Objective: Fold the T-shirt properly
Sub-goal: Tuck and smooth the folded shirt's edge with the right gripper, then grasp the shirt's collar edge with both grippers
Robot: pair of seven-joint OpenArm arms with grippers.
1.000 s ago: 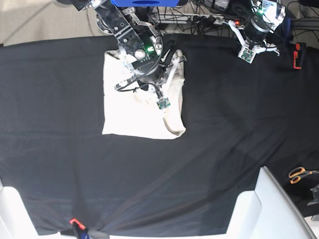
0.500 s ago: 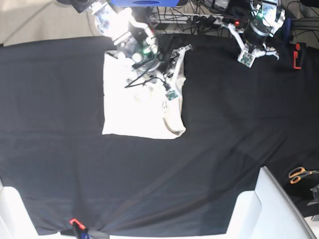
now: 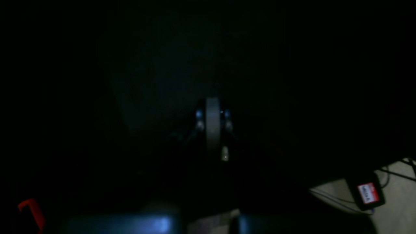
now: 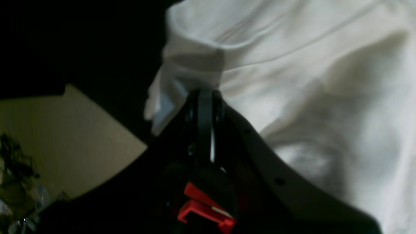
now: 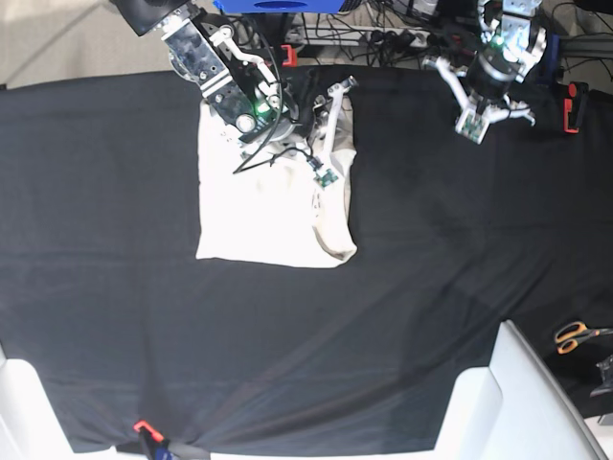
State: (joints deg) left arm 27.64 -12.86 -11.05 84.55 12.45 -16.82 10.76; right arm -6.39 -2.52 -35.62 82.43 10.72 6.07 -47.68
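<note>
T-shirt (image 5: 268,206): folded pale rectangle on black-covered bench (image 5: 460,240), long axis front-to-back | my right fingers (image 4: 204,92) pressed together, touching its far edge, nearer | my left fingers (image 5: 476,129) pressed together, well apart.

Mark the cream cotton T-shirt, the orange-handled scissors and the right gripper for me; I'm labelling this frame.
cream cotton T-shirt (image 5: 254,216): base view, middle of the folded panel.
orange-handled scissors (image 5: 575,335): base view, handle loops.
right gripper (image 4: 205,92): right wrist view, shut fingers' tips at a fabric fold.
</note>
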